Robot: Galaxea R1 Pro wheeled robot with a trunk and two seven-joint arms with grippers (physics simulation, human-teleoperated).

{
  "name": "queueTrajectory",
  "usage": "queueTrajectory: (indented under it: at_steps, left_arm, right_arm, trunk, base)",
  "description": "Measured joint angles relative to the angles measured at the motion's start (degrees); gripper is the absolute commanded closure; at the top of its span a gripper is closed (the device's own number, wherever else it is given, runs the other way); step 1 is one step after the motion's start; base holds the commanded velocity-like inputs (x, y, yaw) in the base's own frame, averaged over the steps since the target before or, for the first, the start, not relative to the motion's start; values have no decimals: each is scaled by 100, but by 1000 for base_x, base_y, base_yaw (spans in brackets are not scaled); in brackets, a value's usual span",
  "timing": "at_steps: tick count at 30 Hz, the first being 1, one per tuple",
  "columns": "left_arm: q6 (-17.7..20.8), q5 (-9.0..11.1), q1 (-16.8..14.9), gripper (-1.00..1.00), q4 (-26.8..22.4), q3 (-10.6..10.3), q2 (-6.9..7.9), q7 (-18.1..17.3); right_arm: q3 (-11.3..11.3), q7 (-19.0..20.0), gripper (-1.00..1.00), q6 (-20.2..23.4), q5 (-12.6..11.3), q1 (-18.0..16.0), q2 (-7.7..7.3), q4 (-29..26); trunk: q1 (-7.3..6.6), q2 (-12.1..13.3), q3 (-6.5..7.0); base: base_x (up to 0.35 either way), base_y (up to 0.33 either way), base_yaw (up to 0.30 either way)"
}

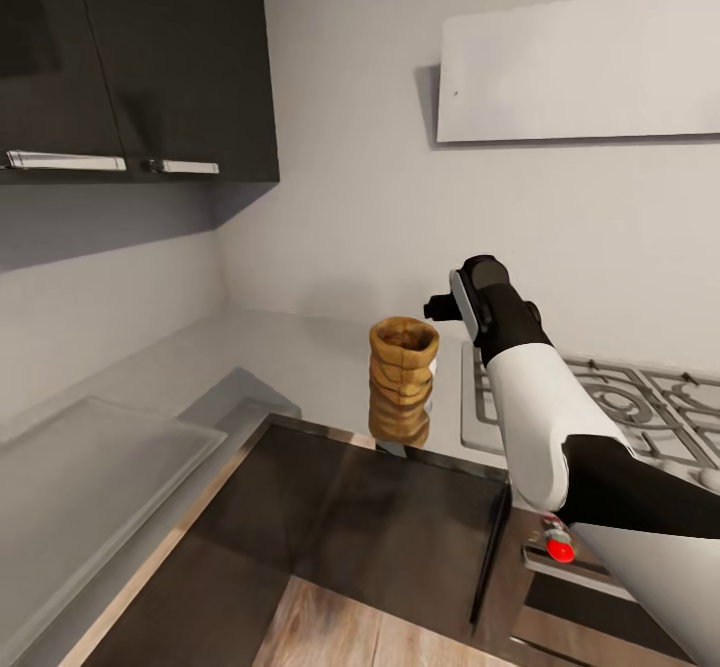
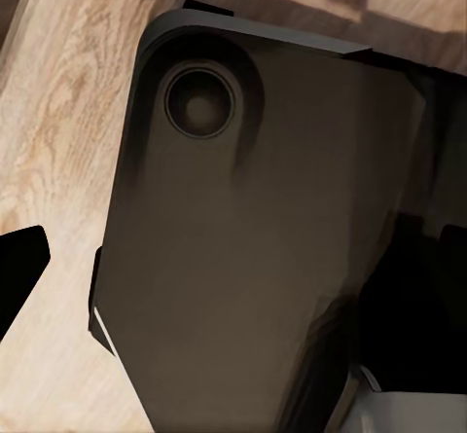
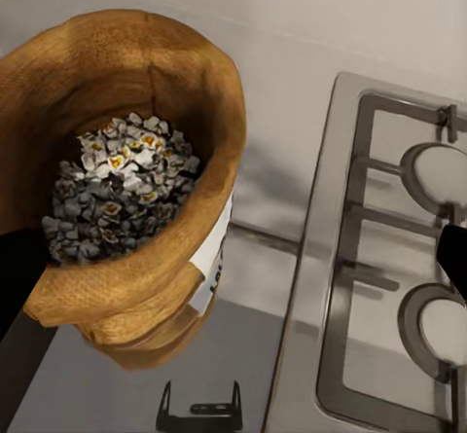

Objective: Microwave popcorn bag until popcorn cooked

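The popcorn bag [image 1: 403,379], tan-brown and ridged, stands upright on the grey countertop [image 1: 300,347] near its front edge, just left of the hob. In the right wrist view the popcorn bag [image 3: 126,199] is open at the top, with pale popped kernels inside. My right gripper [image 1: 437,307] hovers beside the bag's rim. My right gripper [image 3: 238,268] is open, its fingers wide apart, with one fingertip [image 3: 17,282] close against the bag's side. My left gripper [image 2: 238,258] hangs open over the robot's dark base. The microwave is out of view.
A gas hob [image 1: 620,397] with grates lies right of the bag. Below it is an oven front with a red knob [image 1: 560,549]. Dark wall cabinets [image 1: 140,57] hang at the upper left, a white hood [image 1: 580,62] at the upper right. A grey tray [image 1: 90,467] lies left.
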Motion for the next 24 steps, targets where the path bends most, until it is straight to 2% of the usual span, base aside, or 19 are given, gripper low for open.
queueTrajectory:
  at_steps: [8,13,20,24]
  left_arm:
    - [0,3,0,-100,0,1,7,-1]
    - [0,3,0,-100,0,1,8,-1]
    - [0,3,0,-100,0,0,9,-1]
    - [0,3,0,-100,0,1,9,-1]
  right_arm:
    - [2,-9,-100,0,-4,0,0,192]
    - [8,-17,-100,1,-8,0,-1,587]
    - [-7,-268,-100,0,-53,0,-1,689]
    - [-355,-299,-100,0,-62,0,-2,667]
  trunk:
    - [0,0,0]
    - [0,0,0]
    - [0,0,0]
    - [1,1,0]
  base:
    - [119,0,0]
    - [100,0,0]
    - [93,0,0]
    - [30,0,0]
